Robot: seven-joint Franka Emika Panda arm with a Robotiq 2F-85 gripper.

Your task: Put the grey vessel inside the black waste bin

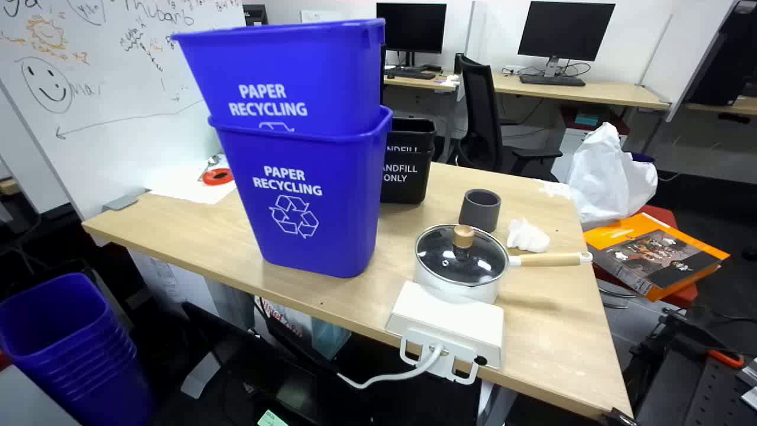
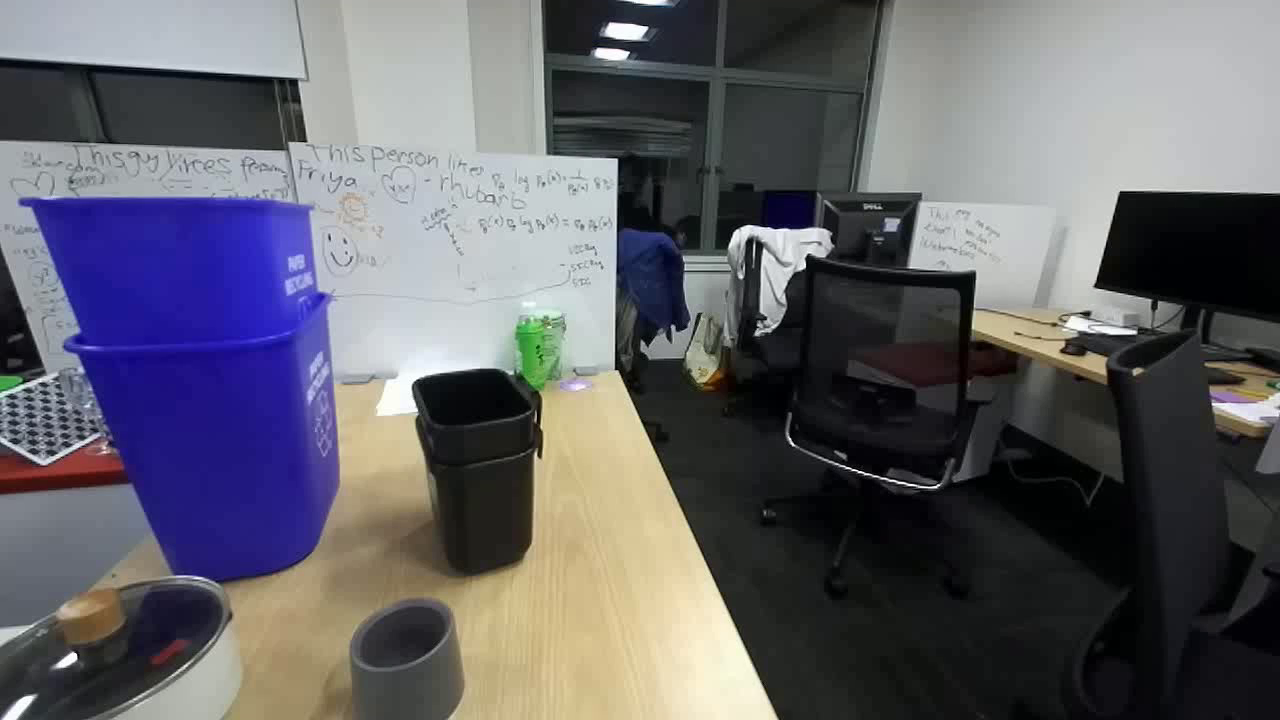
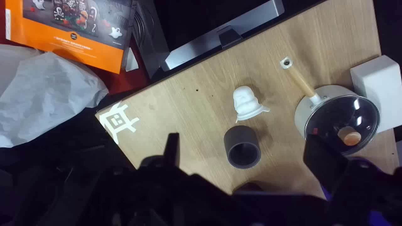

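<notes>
The grey vessel (image 1: 480,214) stands upright on the wooden table between the pan and the black waste bin (image 1: 407,177). It also shows in an exterior view (image 2: 408,672) and in the wrist view (image 3: 240,137), its opening facing up. The black waste bin is partly behind the blue bins in one exterior picture; it shows fully in an exterior view (image 2: 485,505), with a second black bin nested in it. My gripper (image 3: 243,140) is open, its fingers wide apart. In the wrist view the grey vessel appears between the fingers, below them and apart. The gripper is at the top right corner of one exterior view and outside the other.
Tall stacked blue bins (image 1: 313,195) stand beside the black bin. The lidded pan (image 1: 461,269) with its wooden handle and a white box (image 1: 446,319) are at the near side. A small white figure (image 3: 246,102) lies close to the vessel. A white bag (image 3: 50,91) is off the table.
</notes>
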